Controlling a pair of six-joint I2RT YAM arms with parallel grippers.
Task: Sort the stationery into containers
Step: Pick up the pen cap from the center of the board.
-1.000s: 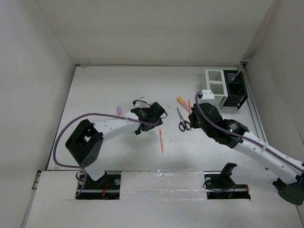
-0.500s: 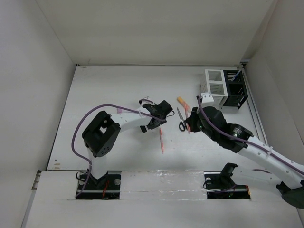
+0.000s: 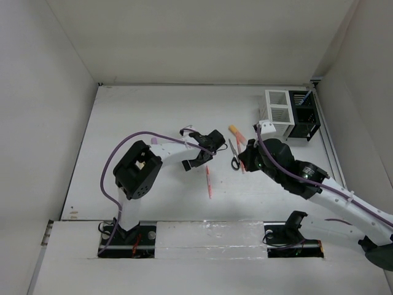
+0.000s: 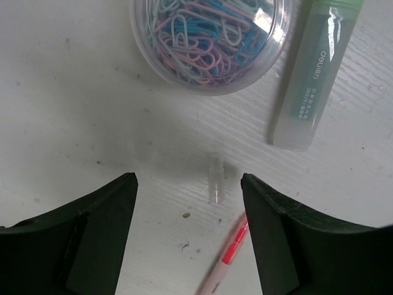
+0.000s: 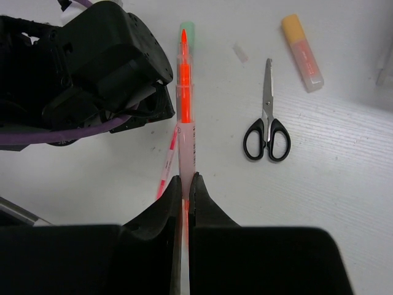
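Clamping the thin orange-red plastic pen point(image 5: 184, 104) in the closed right gripper point(image 5: 185, 184) near the black-handled steel scissors point(image 5: 268, 110), I am judging transport under way, the next move calling for a swing to the white slatted organizer point(image 3: 277, 112), the left gripper point(image 4: 187, 184) closing its jaws low over the table.

The left end effector point(image 4: 189, 190) hangs over mid-bench, fingers wide apart. The right end effector point(image 5: 185, 190), reaching from the near right corner, pinches a pen point(image 5: 184, 110).
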